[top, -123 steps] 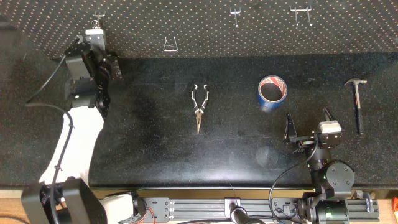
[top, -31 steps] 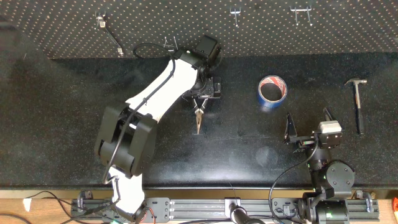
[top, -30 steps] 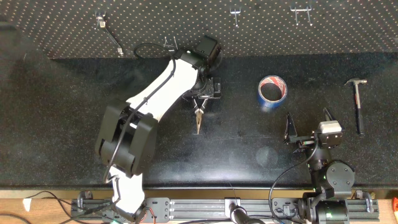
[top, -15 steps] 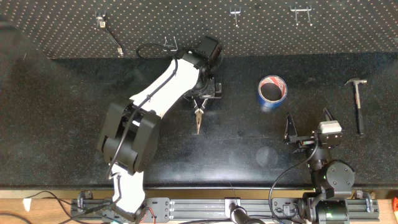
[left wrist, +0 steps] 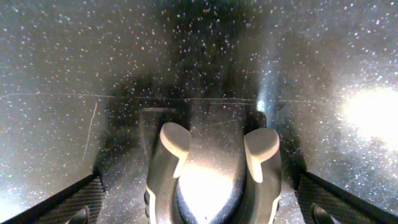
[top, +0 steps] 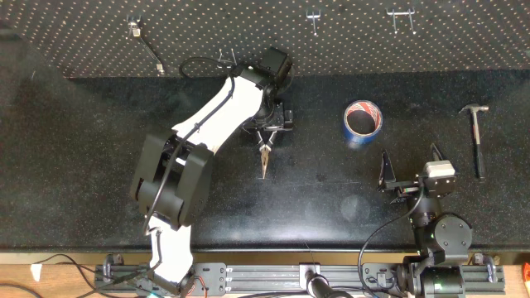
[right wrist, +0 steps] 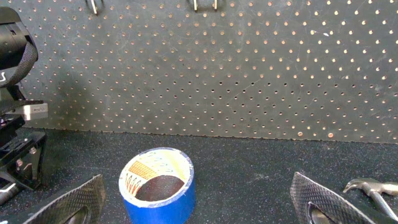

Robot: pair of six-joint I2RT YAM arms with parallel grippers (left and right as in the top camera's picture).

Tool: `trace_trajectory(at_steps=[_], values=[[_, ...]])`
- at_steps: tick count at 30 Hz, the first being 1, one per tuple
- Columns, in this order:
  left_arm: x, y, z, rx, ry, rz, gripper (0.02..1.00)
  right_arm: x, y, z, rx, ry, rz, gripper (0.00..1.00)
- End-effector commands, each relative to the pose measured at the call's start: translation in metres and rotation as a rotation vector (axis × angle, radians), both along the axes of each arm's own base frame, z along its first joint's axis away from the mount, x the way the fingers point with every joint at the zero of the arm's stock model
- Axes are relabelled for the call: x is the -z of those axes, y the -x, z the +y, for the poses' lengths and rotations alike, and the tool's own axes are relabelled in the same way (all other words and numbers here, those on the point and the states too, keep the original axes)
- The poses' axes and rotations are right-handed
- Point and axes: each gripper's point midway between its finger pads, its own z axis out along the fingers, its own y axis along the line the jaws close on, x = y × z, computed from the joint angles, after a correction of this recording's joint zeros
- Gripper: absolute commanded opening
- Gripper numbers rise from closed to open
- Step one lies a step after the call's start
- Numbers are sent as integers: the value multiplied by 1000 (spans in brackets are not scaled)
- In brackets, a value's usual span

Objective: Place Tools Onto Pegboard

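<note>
Grey-handled pliers lie flat on the black table, nose toward the front edge. My left gripper is down over their handles. In the left wrist view the two handles lie between my open left gripper, and its fingers stand clear of them on both sides. A blue tape roll stands right of the pliers, and a hammer lies at the far right. My right gripper rests open near the front edge, facing the tape.
The pegboard runs along the back, with bare hooks and a wire hook. A slim tool hangs at its left. The left arm's gripper body shows in the right wrist view.
Four seconds ago the left arm was at the pegboard's left; the slim tool now hangs there and the arm has crossed to the pliers. Over the last second it barely shifted.
</note>
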Motion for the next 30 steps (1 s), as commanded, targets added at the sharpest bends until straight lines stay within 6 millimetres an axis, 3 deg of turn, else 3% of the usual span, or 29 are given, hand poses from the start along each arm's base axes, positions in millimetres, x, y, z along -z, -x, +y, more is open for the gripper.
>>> trace_trajectory(at_steps=[1,6,9,11,18,25,27,30], values=[[7,-1,-1,40,-2,17,998,1,0,-1,4,-15,3,976],[7,-2,-1,40,-1,15,993,1,0,-1,4,-15,3,976],[7,-2,-1,40,0,13,831,1,0,-1,4,-15,3,976],[7,-2,-1,40,0,13,673,1,0,-1,4,-15,3,974],[7,-2,-2,40,4,14,612,1,0,-1,4,-15,3,976],[6,-3,-2,40,5,11,294,1,0,-1,4,-15,3,976],[6,-3,-2,40,6,12,27,1,0,-1,4,-15,3,976],[6,1,-10,38,51,33,27,1,0,-1,4,-15,3,976]])
